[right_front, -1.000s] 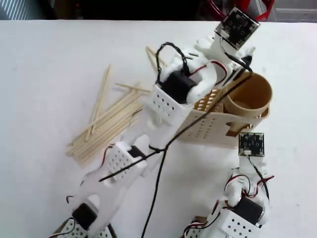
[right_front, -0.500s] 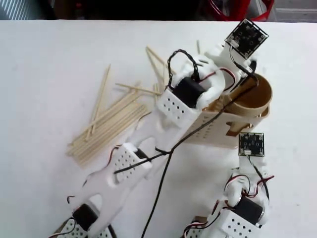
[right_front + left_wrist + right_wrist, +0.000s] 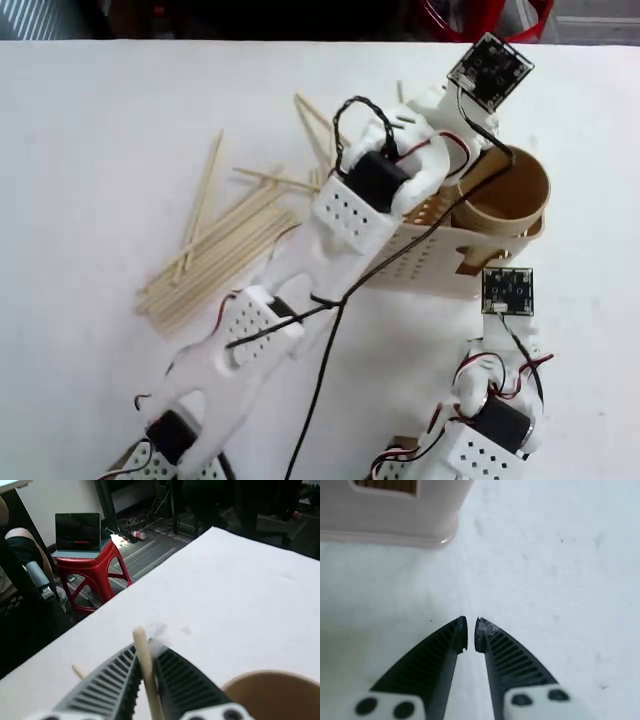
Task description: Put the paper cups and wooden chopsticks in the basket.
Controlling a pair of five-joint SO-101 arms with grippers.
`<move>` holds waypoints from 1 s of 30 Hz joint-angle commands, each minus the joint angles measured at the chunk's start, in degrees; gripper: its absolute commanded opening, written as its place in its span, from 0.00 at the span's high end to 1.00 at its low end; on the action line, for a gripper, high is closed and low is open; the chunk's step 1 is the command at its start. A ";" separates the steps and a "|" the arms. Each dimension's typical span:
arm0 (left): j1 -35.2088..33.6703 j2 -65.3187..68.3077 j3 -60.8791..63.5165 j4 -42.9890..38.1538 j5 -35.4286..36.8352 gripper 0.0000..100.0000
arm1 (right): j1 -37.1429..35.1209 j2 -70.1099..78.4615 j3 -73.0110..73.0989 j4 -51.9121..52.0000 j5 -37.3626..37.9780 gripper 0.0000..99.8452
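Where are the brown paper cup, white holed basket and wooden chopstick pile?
Brown paper cup (image 3: 515, 195), high view, inside wall.
White holed basket (image 3: 430, 268), high view, side wall.
Wooden chopstick pile (image 3: 215, 257), high view, bundle's middle.

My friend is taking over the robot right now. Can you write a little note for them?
Left claw: shut on one chopstick, raised next to the paper cup.
Right claw: shut, holding nothing, low over the table near the basket.
Done: the paper cup sits in the basket.
Left to do: drop this chopstick in, then fetch the chopstick pile from the table.
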 commanded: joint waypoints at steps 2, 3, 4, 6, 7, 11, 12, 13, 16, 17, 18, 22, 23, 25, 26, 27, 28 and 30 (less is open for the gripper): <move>-0.66 -10.77 -0.88 -0.44 -0.88 0.98 | 0.04 -0.31 -2.11 0.48 0.00 0.96; -0.57 -12.09 -0.88 -0.44 -1.67 0.98 | 0.04 -0.31 -2.11 0.48 0.00 0.96; -0.48 -13.32 -0.88 -0.44 -2.37 0.98 | 0.04 -0.31 -2.11 0.48 0.00 0.96; -0.48 -15.87 -0.79 -0.53 -2.73 0.98 | 0.04 -0.31 -2.11 0.48 0.00 0.96; -0.57 -17.01 -0.79 -0.44 -2.73 0.98 | 0.04 -0.31 -2.11 0.48 0.00 0.96; -0.66 -21.58 -0.79 0.53 -2.64 0.98 | 0.04 -0.31 -2.11 0.48 0.00 0.96; -0.57 -22.29 -0.79 1.41 -2.46 0.98 | 0.04 -0.31 -2.11 0.48 0.00 0.96; -0.40 -22.90 -0.44 2.37 -2.64 0.98 | 0.04 -0.31 -2.11 0.48 0.00 0.96; -0.66 -22.55 -0.53 5.01 -2.64 0.98 | 0.04 -0.31 -2.11 0.48 0.00 0.96; -0.92 -22.20 -0.53 5.80 -2.73 0.98 | 0.04 -0.31 -2.11 0.48 0.00 0.96; -1.63 -21.58 -0.35 6.42 -2.73 0.98 | 0.04 -0.31 -2.11 0.48 0.00 0.96; -2.07 -16.75 -0.35 7.12 -2.64 0.90 | 0.04 -0.31 -1.67 0.40 0.00 0.96; -1.98 -15.43 -0.35 7.12 -2.64 0.86 | 0.04 -0.31 -1.49 0.31 0.00 0.96; -1.71 -12.79 -0.35 6.95 -2.64 0.81 | 0.04 -0.31 -1.49 0.22 0.00 0.96; -1.27 -11.47 -0.35 6.77 -2.64 0.80 | 0.04 -0.31 -1.49 0.22 0.00 0.96; -1.10 -10.24 -0.53 6.59 -2.64 0.80 | 0.04 -0.31 -1.49 0.22 0.00 0.96; -0.84 -9.01 -0.70 6.15 -2.64 0.80 | 0.04 -0.31 -1.49 0.22 0.00 0.96; -0.75 -6.64 -0.44 4.40 -2.64 0.80 | 0.04 -0.31 -1.49 0.22 0.00 0.96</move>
